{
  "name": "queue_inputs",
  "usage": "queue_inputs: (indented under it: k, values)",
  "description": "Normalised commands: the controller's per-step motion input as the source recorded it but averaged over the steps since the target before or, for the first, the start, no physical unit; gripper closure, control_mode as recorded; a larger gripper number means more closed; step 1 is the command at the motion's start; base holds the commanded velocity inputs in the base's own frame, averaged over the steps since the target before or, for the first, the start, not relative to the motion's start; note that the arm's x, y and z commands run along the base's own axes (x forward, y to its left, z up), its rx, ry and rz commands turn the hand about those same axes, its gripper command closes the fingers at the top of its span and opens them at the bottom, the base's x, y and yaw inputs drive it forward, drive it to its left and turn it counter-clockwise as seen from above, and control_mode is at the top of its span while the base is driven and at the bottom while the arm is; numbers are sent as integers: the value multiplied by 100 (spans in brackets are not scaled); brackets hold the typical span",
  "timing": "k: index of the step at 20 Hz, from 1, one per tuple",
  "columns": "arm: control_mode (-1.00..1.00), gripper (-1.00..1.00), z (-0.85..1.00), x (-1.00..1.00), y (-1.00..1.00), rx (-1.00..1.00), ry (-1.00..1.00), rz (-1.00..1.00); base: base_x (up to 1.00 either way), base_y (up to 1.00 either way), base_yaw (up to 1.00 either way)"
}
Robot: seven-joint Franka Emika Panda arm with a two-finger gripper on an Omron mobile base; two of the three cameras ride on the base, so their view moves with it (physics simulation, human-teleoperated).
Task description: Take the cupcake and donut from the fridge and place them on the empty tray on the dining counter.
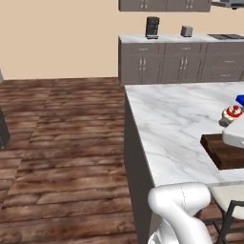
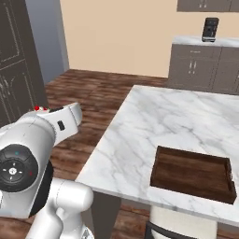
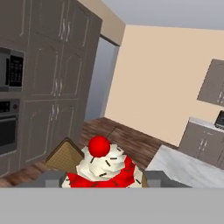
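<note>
Pincer [image 3: 105, 177] clamped on the cupcake [image 3: 103, 166], one grey finger tip at each side of the pale tan wrapper, low down near its base. Frosting and cherry standing clear above the tips in the hand view, upright as far as can be told.

From the right base view: cupcake [image 2: 39, 108] out at the end of the hand, off to the left of the dining counter [image 2: 140, 130], seemingly over wooden floor and not over marble. From the left base view: same cupcake [image 1: 232, 113] at the far right edge, just above the white hand. Depth hard to judge from either.

Tray [image 2: 193, 173] bare, lying near the counter's near edge, well apart from the held cupcake. Carrying leg of the first item, by the look of it; placing not yet done, second item not yet dealt with.

Risks from here, as judgement only:
- Slipping out of a low pinch on a soft paper wrapper, if swung fast or tilted sharply; floor below, no counter to catch it.
- Crushing the wrapper or smearing frosting, if squeezed harder to compensate.
- Clipping the counter's edge or the tray's raised side, if brought across too low.
- Toppling on release, if let go tilted or too high above the tray floor.

Best handled slowly, level, lifted above the rim before crossing, lowered to touching before letting go.
</note>
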Motion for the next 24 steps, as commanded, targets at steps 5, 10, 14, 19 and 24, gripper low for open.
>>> queue_inputs:
  k: [5, 10, 14, 19, 24]
  values:
    - [100, 100, 0, 0, 0, 0, 0, 0, 25, -98, 2]
    - [100, 100, 0, 0, 0, 0, 0, 0, 89, -68, 0]
    - [100, 100, 0, 0, 0, 0, 0, 0, 66, -42, 0]
    - [100, 100, 0, 0, 0, 0, 0, 0, 40, -27, 14]
    - [100, 100, 0, 0, 0, 0, 0, 0, 40, -15, 33]
